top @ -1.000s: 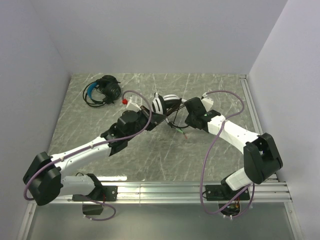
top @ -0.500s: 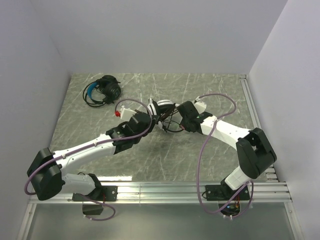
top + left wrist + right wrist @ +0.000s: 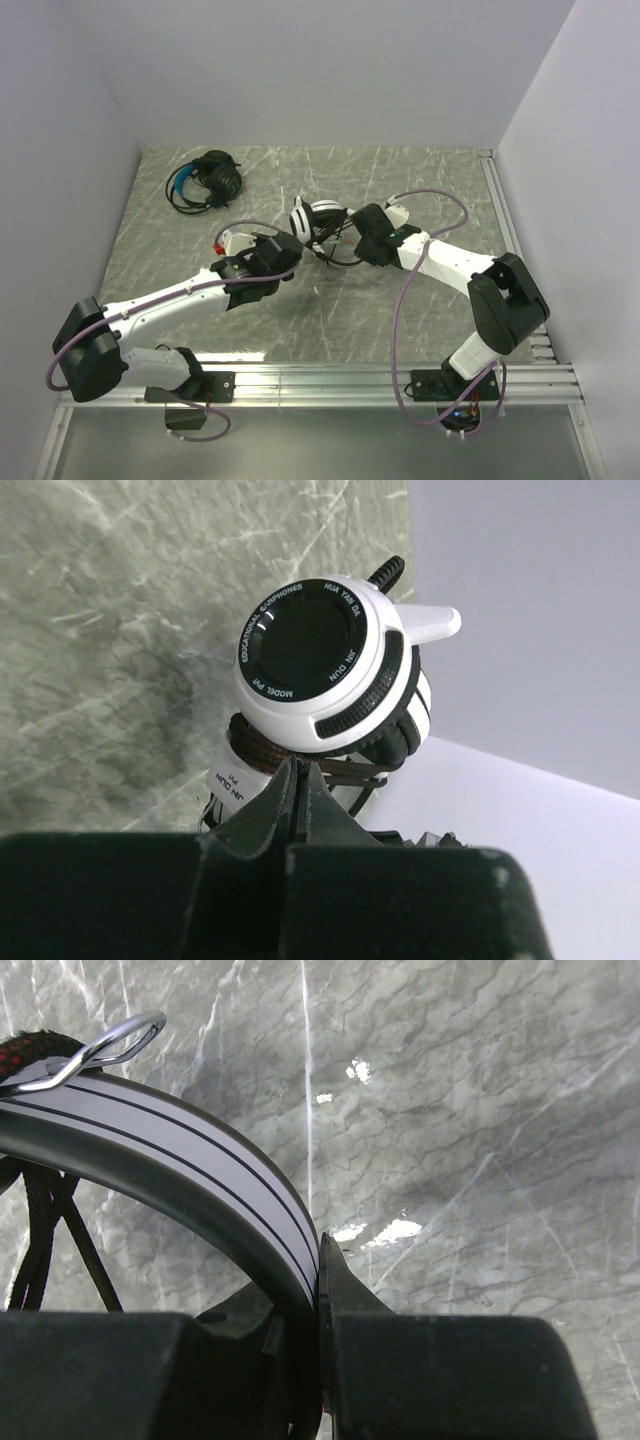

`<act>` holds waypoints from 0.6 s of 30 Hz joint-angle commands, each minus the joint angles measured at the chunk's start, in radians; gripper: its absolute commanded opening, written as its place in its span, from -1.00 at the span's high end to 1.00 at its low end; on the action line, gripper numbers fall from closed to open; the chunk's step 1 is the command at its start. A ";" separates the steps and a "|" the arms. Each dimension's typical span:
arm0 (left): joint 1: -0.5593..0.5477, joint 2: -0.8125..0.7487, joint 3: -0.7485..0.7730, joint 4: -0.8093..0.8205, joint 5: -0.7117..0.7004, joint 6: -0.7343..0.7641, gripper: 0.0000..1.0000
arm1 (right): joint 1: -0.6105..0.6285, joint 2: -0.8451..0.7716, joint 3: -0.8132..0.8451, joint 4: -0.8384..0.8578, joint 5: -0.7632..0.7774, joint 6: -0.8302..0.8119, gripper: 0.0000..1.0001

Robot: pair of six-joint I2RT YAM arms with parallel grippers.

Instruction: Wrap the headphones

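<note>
The white headphones [image 3: 312, 216] are held up over the middle of the table between both grippers. My right gripper [image 3: 352, 238] is shut on their white striped headband [image 3: 200, 1160], which runs between its jaws [image 3: 318, 1260]. My left gripper [image 3: 292, 246] is shut, its tips at the black cable wound under the white ear cup [image 3: 320, 665]; the jaws [image 3: 298, 780] pinch a strand of that cable [image 3: 345, 770]. A loop of cable [image 3: 335, 258] hangs below the headset. The black headphones with the blue headband [image 3: 205, 182] lie at the far left with their cable coiled around them.
The marbled grey table [image 3: 400, 320] is boxed in by white walls at the back and both sides. An aluminium rail [image 3: 330, 380] runs along the near edge and another along the right edge [image 3: 505, 210]. Purple hoses arc over both arms.
Both grippers have carried the white headphones a little to the left. The cable that trailed on the table to the right has been drawn in close to the headset.
</note>
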 commanded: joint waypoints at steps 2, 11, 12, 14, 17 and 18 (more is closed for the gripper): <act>0.008 -0.014 0.045 -0.105 -0.147 -0.325 0.99 | 0.006 0.004 0.038 0.015 0.018 -0.005 1.00; -0.077 0.221 0.334 -0.574 -0.287 -0.580 1.00 | 0.018 0.015 0.066 -0.005 0.030 -0.008 1.00; -0.083 0.235 0.360 -0.591 -0.298 -0.588 0.99 | 0.020 0.016 0.069 -0.008 0.030 -0.011 1.00; -0.101 0.267 0.383 -0.611 -0.312 -0.595 0.99 | 0.018 0.018 0.072 -0.011 0.030 -0.011 1.00; -0.124 0.330 0.446 -0.685 -0.336 -0.629 0.99 | 0.020 0.018 0.075 -0.010 0.029 -0.013 1.00; -0.130 0.348 0.484 -0.737 -0.338 -0.644 0.99 | 0.020 0.018 0.076 -0.011 0.027 -0.013 1.00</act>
